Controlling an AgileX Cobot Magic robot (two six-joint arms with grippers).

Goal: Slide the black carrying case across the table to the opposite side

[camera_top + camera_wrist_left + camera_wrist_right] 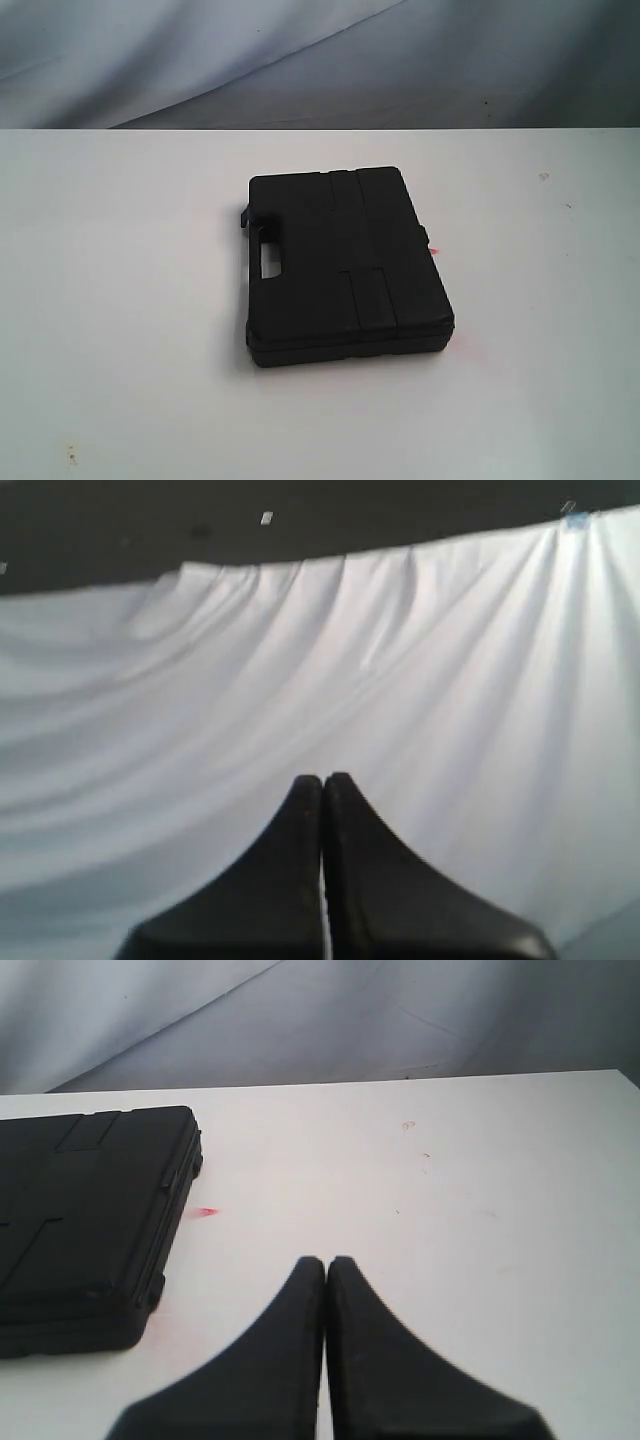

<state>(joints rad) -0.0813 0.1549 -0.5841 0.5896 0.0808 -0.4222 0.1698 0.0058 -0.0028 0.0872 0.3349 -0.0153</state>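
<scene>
I'm looking at the white table (120, 300), wide and smooth. The case (340, 265) lies flat near its middle, handle slot (270, 262) on the left edge. It looks rigid, and I judge it moderately light, so it should glide on that top, but it may swivel if pushed off-centre. I would press against the middle of its long right side wall rather than lift it. The right gripper (326, 1270) hangs near that side, apart from the case, fingers pressed together and empty. The left gripper (322, 785) is likewise closed on nothing, facing draped white cloth (400, 680). A small red mark (433, 250) sits just beside the case's right edge.
</scene>
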